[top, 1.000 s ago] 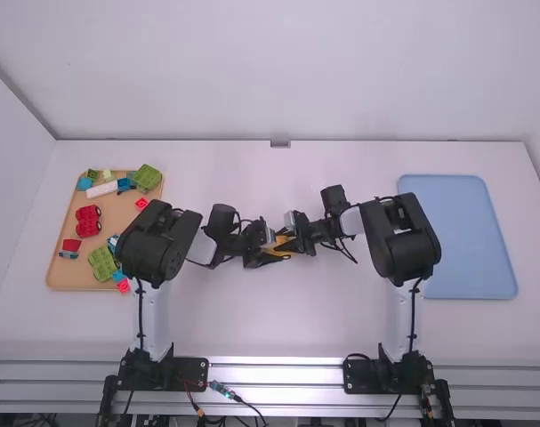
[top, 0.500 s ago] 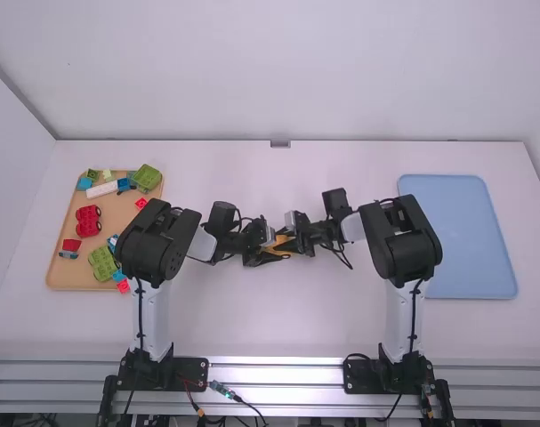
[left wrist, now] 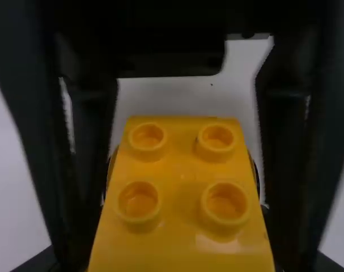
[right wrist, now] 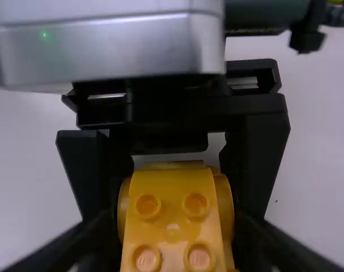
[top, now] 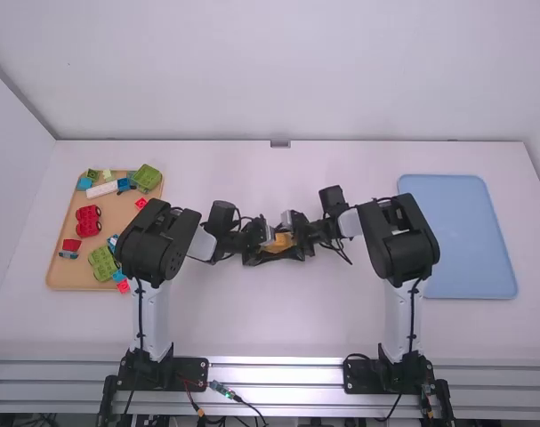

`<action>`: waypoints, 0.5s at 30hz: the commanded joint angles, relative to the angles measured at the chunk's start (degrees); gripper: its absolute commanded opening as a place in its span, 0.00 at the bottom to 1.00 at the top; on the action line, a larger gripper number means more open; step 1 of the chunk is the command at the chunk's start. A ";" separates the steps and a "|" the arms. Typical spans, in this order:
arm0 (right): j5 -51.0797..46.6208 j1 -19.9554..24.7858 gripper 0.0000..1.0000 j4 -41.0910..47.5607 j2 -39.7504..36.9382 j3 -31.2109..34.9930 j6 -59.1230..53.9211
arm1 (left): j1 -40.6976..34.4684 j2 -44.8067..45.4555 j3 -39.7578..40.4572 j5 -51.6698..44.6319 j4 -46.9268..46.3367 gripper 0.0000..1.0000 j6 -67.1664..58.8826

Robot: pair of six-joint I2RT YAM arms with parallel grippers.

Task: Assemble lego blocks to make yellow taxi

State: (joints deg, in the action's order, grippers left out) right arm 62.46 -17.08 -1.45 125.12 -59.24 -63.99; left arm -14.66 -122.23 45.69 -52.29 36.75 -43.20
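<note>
- Likely for steadiness, our left gripper (right wrist: 176, 212) clamps the yellow block (left wrist: 177, 175).
- Our right gripper (left wrist: 186, 243) straddles it, fingers parted, perhaps readying 1 squeeze to seat the parts.

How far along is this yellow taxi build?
Partly built, I think: the studded yellow block shows rounded yellow sides, perhaps parts already joined. It is between the left hand and right hand. To do, probably: setting it down, maybe adding pieces; loose blocks lie on the tan tray.
</note>
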 commanded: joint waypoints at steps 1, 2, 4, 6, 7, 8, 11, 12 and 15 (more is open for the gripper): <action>-10.43 -2.80 0.99 2.34 5.72 2.86 2.38 | -1.09 -1.75 0.63 7.16 -0.31 0.02 -1.22; -10.49 -2.69 0.99 2.40 5.70 2.69 3.02 | -1.09 -1.75 0.66 7.18 -0.33 0.02 -1.20; -10.14 -1.99 0.99 3.52 5.66 2.08 3.89 | -1.09 -1.75 0.63 7.21 -0.35 0.02 -1.18; -8.96 -0.46 0.99 7.06 5.11 1.09 1.40 | -1.09 -1.75 0.66 7.18 -0.74 0.02 -1.25; -7.78 0.48 0.99 9.66 4.63 0.70 -1.77 | -1.07 -1.75 0.63 7.21 -0.98 0.02 -1.51; -6.03 1.62 0.99 12.96 3.69 0.28 -5.51 | -1.09 -1.75 0.63 7.21 -1.49 0.02 -1.60; -1.09 5.84 0.99 25.27 -0.35 -1.57 -17.62 | -1.09 -1.75 0.74 10.27 -4.11 0.02 -1.64; -0.63 6.51 0.99 27.26 -1.03 -1.81 -19.65 | -1.09 -1.75 0.74 10.96 -4.70 0.02 -1.64; 0.79 9.77 0.99 35.21 -4.02 -2.54 -27.28 | -1.09 -1.75 0.74 12.56 -6.58 0.01 -2.23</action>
State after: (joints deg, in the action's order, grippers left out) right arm 61.71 -8.43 30.50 124.07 -62.70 -81.73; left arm -17.28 -122.13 46.63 -53.17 32.32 -45.45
